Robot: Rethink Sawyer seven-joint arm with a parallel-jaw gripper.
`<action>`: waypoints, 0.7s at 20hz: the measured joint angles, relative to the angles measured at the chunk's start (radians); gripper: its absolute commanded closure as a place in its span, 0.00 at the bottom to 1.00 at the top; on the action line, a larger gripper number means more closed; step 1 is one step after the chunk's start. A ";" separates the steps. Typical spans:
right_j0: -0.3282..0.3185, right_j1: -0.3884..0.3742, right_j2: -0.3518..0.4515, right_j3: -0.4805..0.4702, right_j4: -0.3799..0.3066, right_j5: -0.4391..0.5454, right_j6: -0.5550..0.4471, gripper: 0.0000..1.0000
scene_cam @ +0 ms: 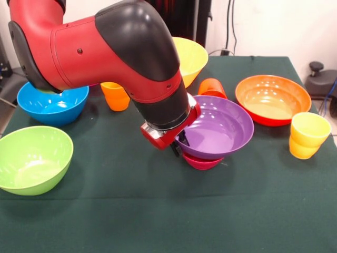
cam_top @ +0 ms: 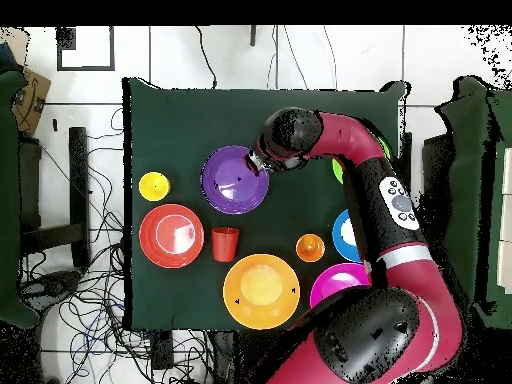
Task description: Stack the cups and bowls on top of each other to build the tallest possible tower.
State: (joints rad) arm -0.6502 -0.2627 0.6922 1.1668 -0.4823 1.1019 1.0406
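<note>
My gripper is shut on the near rim of the wide purple bowl. The purple bowl rests tilted on a small magenta-red bowl, making a two-piece tower. One dark finger shows below the rim; the other is inside the bowl. A red-orange cup lies on its side just behind the purple bowl. The orange-red bowl and the yellow cup sit to the right in the front view. A ribbed orange cup stands left of the arm.
A yellow bowl sits behind the arm. A blue bowl and a green bowl stand at the left in the front view. A pink bowl lies under the arm in the overhead view. The green cloth's front edge is near.
</note>
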 measured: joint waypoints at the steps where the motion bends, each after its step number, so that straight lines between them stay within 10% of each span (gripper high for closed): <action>1: 0.000 0.000 0.000 -0.001 0.000 0.000 0.000 1.00; 14: 0.000 0.004 0.001 -0.009 0.000 0.008 0.000 1.00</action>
State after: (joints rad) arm -0.6502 -0.2588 0.6929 1.1575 -0.4823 1.1102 1.0404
